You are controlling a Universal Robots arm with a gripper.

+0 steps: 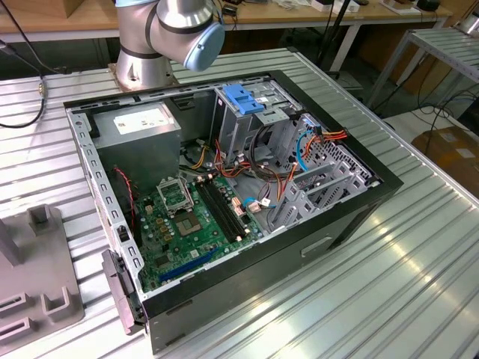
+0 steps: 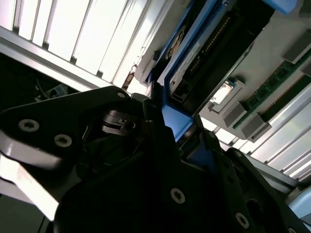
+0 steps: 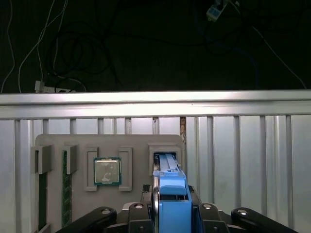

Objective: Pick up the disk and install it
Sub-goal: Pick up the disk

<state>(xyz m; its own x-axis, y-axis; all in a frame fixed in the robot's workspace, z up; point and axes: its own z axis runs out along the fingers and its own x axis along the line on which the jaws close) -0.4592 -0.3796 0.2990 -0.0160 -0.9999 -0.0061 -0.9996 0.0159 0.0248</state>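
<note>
The disk (image 3: pixel 172 187) is a dark drive with bright blue side rails, standing on edge over a slot of the grey fixture (image 3: pixel 77 145). Its far end is in or just above that slot; I cannot tell which. My gripper (image 3: pixel 173 206) is shut on the disk's near blue end, a black finger pressing on each side. In the second wrist view the disk (image 2: pixel 214 53) shows its dark body and connector edge beyond the gripper (image 2: pixel 177 128). The exterior view has the open computer case (image 1: pixel 224 187) with its drive cage (image 1: pixel 258 120).
The fixture also holds a processor chip (image 3: pixel 107 171) and a green memory stick (image 3: pixel 66 189). The arm's base (image 1: pixel 165 30) stands behind the case on the ribbed metal table (image 1: pixel 389 284). A blue latch (image 1: pixel 243 99) tops the cage, and a grey power supply (image 1: pixel 142 127) sits nearby.
</note>
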